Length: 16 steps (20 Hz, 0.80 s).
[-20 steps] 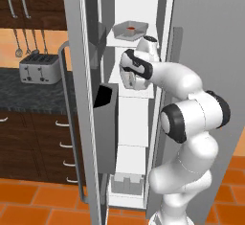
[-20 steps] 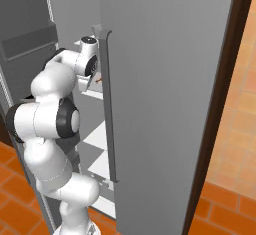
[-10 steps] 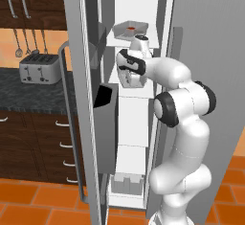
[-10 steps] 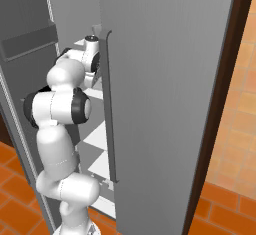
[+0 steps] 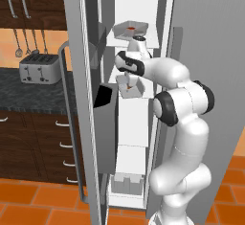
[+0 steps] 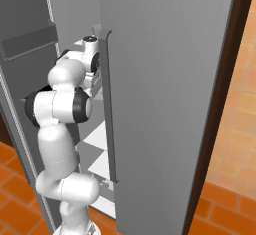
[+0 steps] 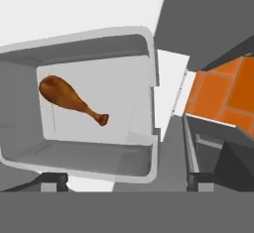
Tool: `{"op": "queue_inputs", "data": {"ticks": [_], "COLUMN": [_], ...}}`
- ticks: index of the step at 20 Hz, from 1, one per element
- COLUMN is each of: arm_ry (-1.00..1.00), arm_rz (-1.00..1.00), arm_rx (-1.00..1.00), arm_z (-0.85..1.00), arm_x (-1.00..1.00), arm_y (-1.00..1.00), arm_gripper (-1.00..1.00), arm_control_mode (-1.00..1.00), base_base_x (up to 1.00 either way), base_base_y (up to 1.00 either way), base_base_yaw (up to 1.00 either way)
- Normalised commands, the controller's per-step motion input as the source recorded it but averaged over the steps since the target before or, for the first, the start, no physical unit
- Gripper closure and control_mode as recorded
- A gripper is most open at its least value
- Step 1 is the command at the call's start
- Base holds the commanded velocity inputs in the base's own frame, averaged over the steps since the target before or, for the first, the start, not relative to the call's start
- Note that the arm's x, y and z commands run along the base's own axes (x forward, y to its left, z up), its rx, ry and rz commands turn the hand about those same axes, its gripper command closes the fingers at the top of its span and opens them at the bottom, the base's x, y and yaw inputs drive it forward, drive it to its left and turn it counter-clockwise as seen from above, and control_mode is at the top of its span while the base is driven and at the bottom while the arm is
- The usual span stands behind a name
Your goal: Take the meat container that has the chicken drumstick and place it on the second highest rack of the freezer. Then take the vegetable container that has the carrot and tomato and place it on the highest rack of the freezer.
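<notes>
The meat container point(image 7: 94, 103), a white tray, lies right under my hand with the chicken drumstick point(image 7: 69, 98) in its left half. My gripper point(image 7: 121, 182) is open; its fingertips point(image 7: 198, 180) stand wide apart at the tray's near rim, holding nothing. From the left base, my gripper point(image 5: 129, 79) points down inside the open freezer point(image 5: 134, 123), just over the meat container point(image 5: 134, 91) on a white rack. One rack higher sits a second white container point(image 5: 130, 29) with a small red item, apparently the tomato point(image 5: 130, 28). The carrot is too small to make out.
The freezer door point(image 5: 83, 123) stands open at the left, with a black bin point(image 5: 106, 95) on its inside. The closed grey fridge door point(image 6: 165, 79) and its handle point(image 6: 107, 104) flank the arm on the right. A toaster point(image 5: 39, 68) sits on the dark counter. A white bin point(image 5: 128, 183) lies low in the freezer.
The jaws have gone from shut to wide open and let go of the meat container, which now rests on the rack. The arm is still bent and still reaches into the freezer.
</notes>
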Motion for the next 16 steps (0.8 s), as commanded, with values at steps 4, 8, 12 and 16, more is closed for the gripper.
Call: {"op": "queue_inputs", "data": {"ticks": [4, 8, 12, 16], "arm_ry": [-0.07, -0.13, -0.16, -0.14], "arm_rz": [0.10, 0.25, 0.47, 0.49], "arm_rx": [0.03, -0.05, -0.31, -0.26], "arm_z": [-0.01, 0.14, 0.07, 0.46], "arm_x": [-0.96, -1.00, -1.00, -1.00], "arm_y": [-0.01, -0.01, -0.18, -0.18], "arm_gripper": [-1.00, -1.00, -1.00, -1.00], "arm_control_mode": [-1.00, -1.00, -1.00, -1.00], "base_base_x": [0.00, 0.00, 0.00, 0.00], "base_base_y": [0.00, 0.00, 0.00, 0.00], "base_base_yaw": [0.00, 0.00, 0.00, 0.00]}}
